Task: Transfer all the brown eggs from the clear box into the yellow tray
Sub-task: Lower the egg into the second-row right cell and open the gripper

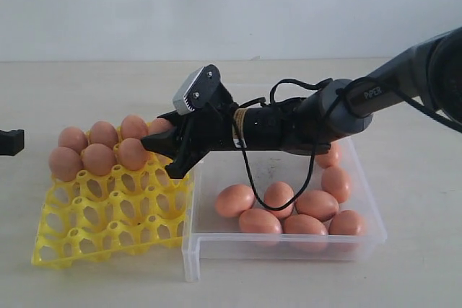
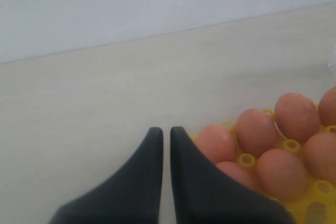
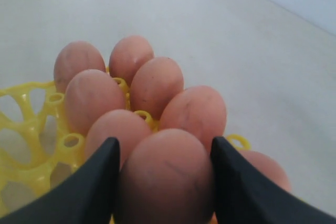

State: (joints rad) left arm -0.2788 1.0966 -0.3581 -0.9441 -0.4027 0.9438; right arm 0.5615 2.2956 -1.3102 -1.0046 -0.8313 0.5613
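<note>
My right gripper (image 3: pixel 164 148) is shut on a brown egg (image 3: pixel 165 184), its black fingers pressed against both sides. It reaches across from the clear box (image 1: pixel 281 247) to the far right part of the yellow tray (image 1: pixel 108 223), low over it (image 1: pixel 160 156). Several brown eggs (image 1: pixel 97 158) fill the tray's far two rows, and the wrist view shows them (image 3: pixel 94 98) just beyond the held egg. Several more eggs (image 1: pixel 299 203) lie in the box. My left gripper (image 2: pixel 166 132) is shut and empty, hovering beside the tray's left edge (image 1: pixel 11 142).
The tray's front rows of cups (image 1: pixel 86 239) stand open. The tray and box sit side by side on a pale tabletop (image 1: pixel 419 272), with a white wall behind. The right arm (image 1: pixel 339 110) with its looping black cable spans the box.
</note>
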